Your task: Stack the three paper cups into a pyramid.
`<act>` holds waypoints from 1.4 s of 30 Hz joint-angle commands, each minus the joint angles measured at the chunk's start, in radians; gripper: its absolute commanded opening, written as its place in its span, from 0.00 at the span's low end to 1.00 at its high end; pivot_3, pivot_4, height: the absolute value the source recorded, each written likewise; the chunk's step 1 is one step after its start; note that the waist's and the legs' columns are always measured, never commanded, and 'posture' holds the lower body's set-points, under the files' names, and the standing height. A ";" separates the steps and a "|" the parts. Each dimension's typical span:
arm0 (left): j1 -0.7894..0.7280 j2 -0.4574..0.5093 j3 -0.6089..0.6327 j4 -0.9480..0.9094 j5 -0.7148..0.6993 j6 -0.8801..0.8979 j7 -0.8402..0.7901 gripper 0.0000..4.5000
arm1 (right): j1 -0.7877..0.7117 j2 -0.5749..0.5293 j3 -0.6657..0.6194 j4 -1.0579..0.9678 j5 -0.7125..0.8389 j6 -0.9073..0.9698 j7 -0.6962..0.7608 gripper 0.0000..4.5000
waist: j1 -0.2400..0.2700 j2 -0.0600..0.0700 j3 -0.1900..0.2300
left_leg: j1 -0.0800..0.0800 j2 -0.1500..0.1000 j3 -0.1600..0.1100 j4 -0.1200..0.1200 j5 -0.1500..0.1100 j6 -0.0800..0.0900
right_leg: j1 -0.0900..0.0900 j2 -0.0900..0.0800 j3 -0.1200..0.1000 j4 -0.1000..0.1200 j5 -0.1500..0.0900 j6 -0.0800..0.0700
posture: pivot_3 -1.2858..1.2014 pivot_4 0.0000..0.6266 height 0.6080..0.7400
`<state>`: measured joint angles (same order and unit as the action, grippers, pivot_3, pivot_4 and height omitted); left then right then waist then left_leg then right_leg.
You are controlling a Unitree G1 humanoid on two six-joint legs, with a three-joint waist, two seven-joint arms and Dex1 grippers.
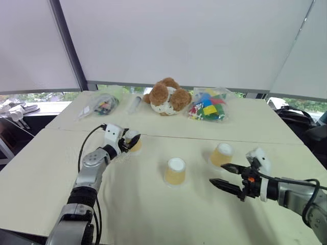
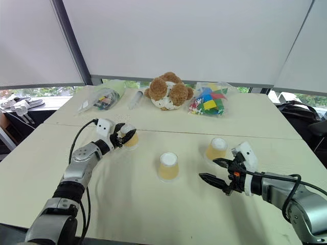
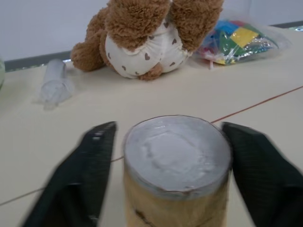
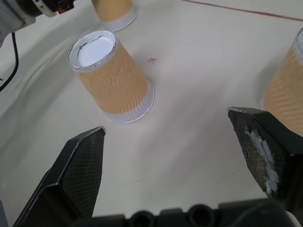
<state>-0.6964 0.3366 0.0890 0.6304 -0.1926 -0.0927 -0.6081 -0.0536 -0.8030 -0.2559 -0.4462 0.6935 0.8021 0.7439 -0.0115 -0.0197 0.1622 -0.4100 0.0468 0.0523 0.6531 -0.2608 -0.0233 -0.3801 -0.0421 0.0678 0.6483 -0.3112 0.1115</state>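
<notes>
Three paper cups stand upside down on the counter, white bases up, none stacked yet. The left cup sits just this side of the seam line, and my left tool is on it: in the left wrist view the cup rises straight ahead between my two fingers, which stand along either side of its wall. Whether they have pressed fully onto the paper I cannot tell, though they look drawn in around it. The cup's long axis is upright, and my left tool comes at it nearly level, so the fingers cross its sides squarely.

The middle cup stands alone near the centre, well apart from the left one. The right cup is further right and a little farther back, just beside my right tool, which hangs spread wide with nothing in it, pointing inward toward the middle cup. That arm is the nearer one for both of those cups.

My judgement: the coming move turns on carrying the left cup rightward toward the middle cup, to stand beside it as a base.

At the far edge lie a brown teddy bear, a clear bag of coloured blocks, another clear bag of small items and a clear tube.
</notes>
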 commanded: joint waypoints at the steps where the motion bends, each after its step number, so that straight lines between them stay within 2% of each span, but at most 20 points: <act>1: -0.029 -0.004 -0.006 0.019 0.013 -0.043 -0.013 0.43 | 0.004 -0.001 -0.042 -0.043 0.023 0.000 -0.009 1.00 | 0.001 0.000 0.000 | 0.000 0.000 0.000 0.000 0.000 0.000 | 0.000 0.000 0.000 0.000 0.000 0.000 | 0.52 0.24 1.00; 5: -0.021 -0.007 0.000 -0.005 0.004 -0.036 -0.018 0.43 | 0.006 -0.008 -0.056 -0.045 0.035 0.006 -0.011 1.00 | 0.001 0.000 0.000 | 0.000 0.000 0.000 0.000 0.000 0.000 | 0.000 0.000 0.000 0.000 0.000 0.000 | 0.52 0.24 1.00; 8: 0.013 -0.008 0.012 -0.092 -0.038 0.013 -0.043 0.43 | 0.008 -0.014 -0.066 -0.045 0.042 0.011 -0.010 1.00 | 0.000 0.000 0.000 | 0.000 0.000 0.000 0.000 0.000 0.000 | 0.000 0.000 0.000 0.000 0.000 0.000 | 0.52 0.24 1.00; 14: 0.202 0.036 -0.050 -0.566 -0.214 0.323 -0.189 0.43 | 0.018 -0.022 -0.083 -0.039 0.043 0.014 -0.004 1.00 | -0.002 0.000 0.000 | 0.000 0.001 0.000 -0.001 0.000 0.000 | -0.001 -0.001 0.000 0.001 0.000 0.000 | 0.52 0.24 1.00; 18: 0.300 0.109 -0.129 -0.734 -0.176 0.371 -0.246 0.43 | 0.017 -0.021 -0.082 -0.034 0.040 0.013 -0.005 1.00 | -0.002 0.000 0.000 | 0.001 0.001 -0.001 -0.001 0.001 -0.001 | 0.000 0.000 0.000 0.002 0.000 0.000 | 0.52 0.24 1.00; 26: 0.305 0.081 -0.150 -0.743 -0.178 0.391 -0.216 0.43 | 0.017 -0.023 -0.084 -0.033 0.038 0.014 -0.005 1.00 | 0.000 0.000 0.000 | 0.001 0.001 -0.001 0.000 0.001 -0.001 | 0.001 -0.001 0.000 0.000 0.000 0.000 | 0.52 0.24 1.00; 34: 0.291 0.042 -0.185 -0.700 -0.106 0.333 -0.175 0.43 | 0.018 -0.020 -0.084 -0.037 0.035 0.013 -0.014 1.00 | 0.000 0.000 0.000 | 0.001 0.001 -0.001 -0.001 0.001 -0.001 | 0.001 0.000 0.000 0.000 0.000 0.000 | 0.52 0.24 1.00; 41: 0.289 0.044 -0.188 -0.634 -0.077 0.266 -0.203 0.43 | 0.024 -0.013 -0.081 -0.033 0.023 0.003 -0.017 1.00 | 0.000 0.000 0.000 | 0.001 0.001 -0.001 -0.001 0.001 -0.001 | 0.001 0.000 0.000 0.000 0.000 0.000 | 0.52 0.24 1.00; 42: 0.290 0.043 -0.186 -0.623 -0.078 0.258 -0.207 0.54 | 0.025 -0.012 -0.081 -0.033 0.023 0.002 -0.018 1.00 | 0.000 0.000 0.000 | 0.001 0.001 -0.001 -0.001 0.001 -0.001 | 0.001 0.000 0.000 0.000 0.000 0.000 | 0.52 0.24 1.00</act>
<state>-0.3975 0.3810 -0.1050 0.0003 -0.2721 0.1897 -0.8081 -0.0319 -0.8085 -0.3110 -0.4635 0.7182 0.8217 0.7299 -0.0114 -0.0196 0.1621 -0.4091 0.0474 0.0514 0.6524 -0.2600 -0.0247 -0.3796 -0.0424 0.0680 0.6488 -0.3114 0.1113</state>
